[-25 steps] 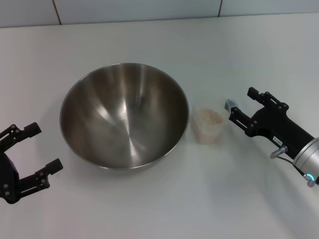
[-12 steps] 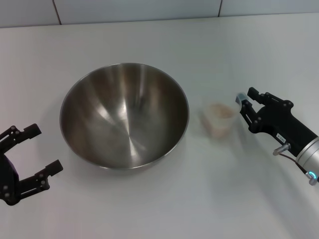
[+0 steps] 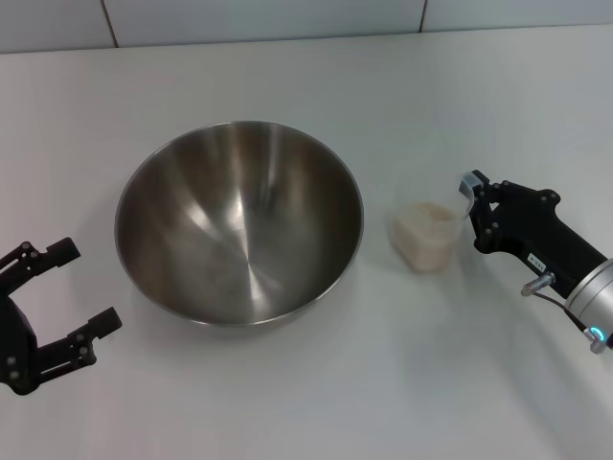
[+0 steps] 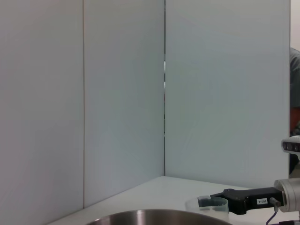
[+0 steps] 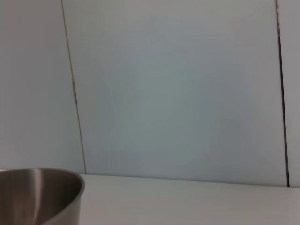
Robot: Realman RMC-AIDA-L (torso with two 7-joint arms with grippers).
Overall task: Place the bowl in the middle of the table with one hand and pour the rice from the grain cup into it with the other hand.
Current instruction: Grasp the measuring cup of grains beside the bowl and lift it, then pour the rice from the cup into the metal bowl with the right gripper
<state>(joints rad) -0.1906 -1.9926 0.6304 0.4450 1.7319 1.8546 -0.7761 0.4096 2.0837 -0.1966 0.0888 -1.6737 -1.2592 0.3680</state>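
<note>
The bowl (image 3: 239, 222), a large shiny steel bowl, stands empty on the white table (image 3: 306, 86) left of centre. Its rim also shows in the left wrist view (image 4: 154, 217) and the right wrist view (image 5: 40, 194). The grain cup (image 3: 426, 236), clear plastic and part full of pale rice (image 3: 428, 217), is just right of the bowl. My right gripper (image 3: 472, 198) is shut on the cup's right rim. In the left wrist view it (image 4: 220, 204) grips the cup (image 4: 204, 205) by the rim. My left gripper (image 3: 88, 286) is open and empty, at the bowl's lower left.
Pale wall panels (image 3: 287, 19) close off the table's far edge. There is bare tabletop in front of the bowl and beyond the cup.
My right gripper's fingers have closed on the cup's rim, and the cup has shifted right, away from the bowl. The left arm and the bowl have not moved.
</note>
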